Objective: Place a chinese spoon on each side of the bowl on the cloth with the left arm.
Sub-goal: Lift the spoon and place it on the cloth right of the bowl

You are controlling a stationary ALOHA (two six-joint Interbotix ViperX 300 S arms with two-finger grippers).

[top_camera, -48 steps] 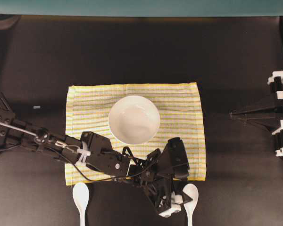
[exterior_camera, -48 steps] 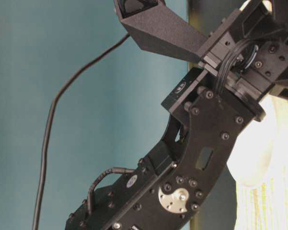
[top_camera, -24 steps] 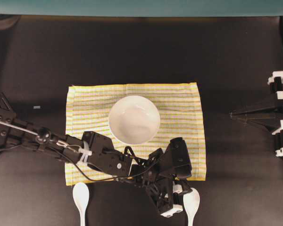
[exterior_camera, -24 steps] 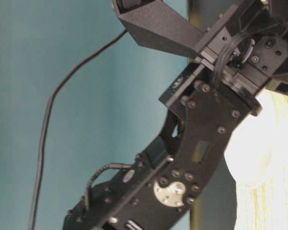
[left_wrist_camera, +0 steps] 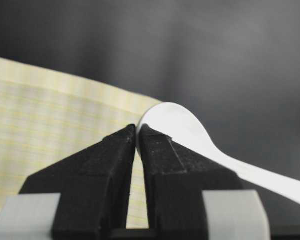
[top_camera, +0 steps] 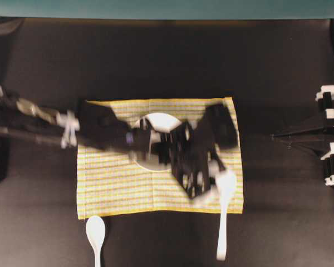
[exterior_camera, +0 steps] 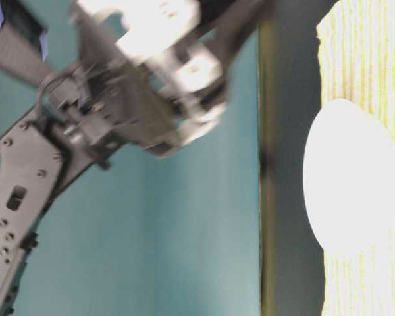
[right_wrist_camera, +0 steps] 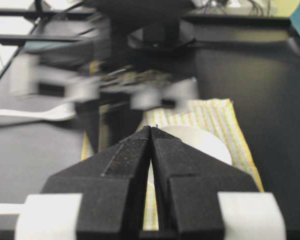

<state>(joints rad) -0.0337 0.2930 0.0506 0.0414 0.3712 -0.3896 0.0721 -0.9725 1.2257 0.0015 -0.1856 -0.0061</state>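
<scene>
Over the right half of the cloth (top_camera: pixel 117 189), the left gripper (top_camera: pixel 211 186) hangs blurred, its jaws pressed together on the rim of a white spoon (top_camera: pixel 225 208). From the left wrist camera the pads (left_wrist_camera: pixel 162 160) pinch the edge of the spoon's bowl, and its handle runs off to the right. Seen from overhead, the spoon's bowl sits at the gripper's right side over the cloth's near right corner, and its handle reaches past the near edge over the dark table (top_camera: pixel 156 61). The bowl (top_camera: pixel 161 121) stands on the middle of the cloth, mostly hidden under the left arm (top_camera: pixel 100 133). A second spoon (top_camera: pixel 95 232) lies on the table just beyond the cloth's near left corner. At the right edge, the right gripper (right_wrist_camera: pixel 151 131) has its jaws closed on nothing.
</scene>
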